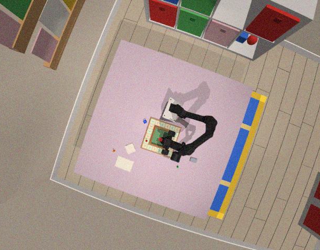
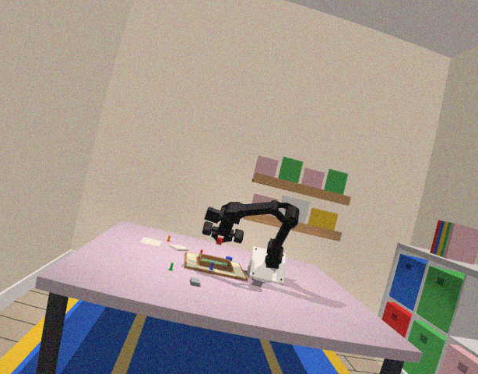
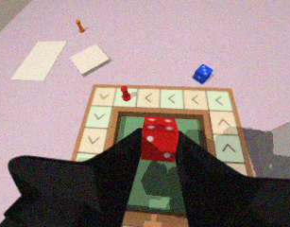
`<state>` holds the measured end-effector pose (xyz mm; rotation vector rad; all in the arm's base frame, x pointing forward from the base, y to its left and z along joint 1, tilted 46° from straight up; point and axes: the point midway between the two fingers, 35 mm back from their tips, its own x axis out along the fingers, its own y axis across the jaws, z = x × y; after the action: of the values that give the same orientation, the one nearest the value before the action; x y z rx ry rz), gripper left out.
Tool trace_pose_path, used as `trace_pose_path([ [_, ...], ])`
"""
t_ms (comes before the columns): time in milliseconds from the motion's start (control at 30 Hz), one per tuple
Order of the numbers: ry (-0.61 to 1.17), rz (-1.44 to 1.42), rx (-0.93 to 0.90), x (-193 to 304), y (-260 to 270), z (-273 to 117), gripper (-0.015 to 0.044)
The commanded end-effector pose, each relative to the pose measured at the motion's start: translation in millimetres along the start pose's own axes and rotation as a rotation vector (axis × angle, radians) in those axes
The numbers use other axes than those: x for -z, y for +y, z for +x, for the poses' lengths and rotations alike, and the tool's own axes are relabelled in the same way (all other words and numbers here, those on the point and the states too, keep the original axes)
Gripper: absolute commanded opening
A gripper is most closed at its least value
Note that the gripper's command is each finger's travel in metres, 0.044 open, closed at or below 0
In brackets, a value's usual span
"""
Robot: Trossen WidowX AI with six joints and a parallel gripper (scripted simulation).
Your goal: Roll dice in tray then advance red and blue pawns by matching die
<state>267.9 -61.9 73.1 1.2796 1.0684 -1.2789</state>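
My gripper (image 3: 159,134) (image 2: 219,241) is shut on the red die (image 3: 160,139) (image 1: 160,139) (image 2: 219,240) and holds it above the green tray (image 3: 127,124) (image 1: 154,138) in the middle of the board. The blue die (image 3: 202,74) (image 1: 145,121) (image 2: 229,258) lies on the table outside the board, near its corner. The red pawn (image 3: 126,94) (image 1: 146,140) (image 2: 201,252) stands on a green square beside the corner square. The blue pawn (image 2: 211,266) stands on the board's near side in the exterior view; the arm hides it in the top view and it is not seen in the wrist view.
An orange pawn (image 1: 113,150) (image 3: 80,26), a small cream block (image 1: 130,148) (image 3: 90,60) and a flat cream card (image 1: 124,163) (image 3: 40,61) lie beyond the board. A green pawn (image 1: 177,166) (image 2: 171,266) and a grey block (image 1: 193,159) (image 2: 195,281) are on another side.
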Motion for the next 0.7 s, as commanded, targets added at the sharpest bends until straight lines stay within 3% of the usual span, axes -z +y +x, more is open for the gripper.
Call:
trace_pose_path([
  [0,-0.003,-0.006,0.015,-0.6,-4.0,-0.6,0.0000],
  [367,0.001,-0.001,0.006,0.1,-2.0,-1.5,0.0000],
  [667,0.000,-0.001,0.007,-1.6,-1.9,-2.9,0.0236],
])
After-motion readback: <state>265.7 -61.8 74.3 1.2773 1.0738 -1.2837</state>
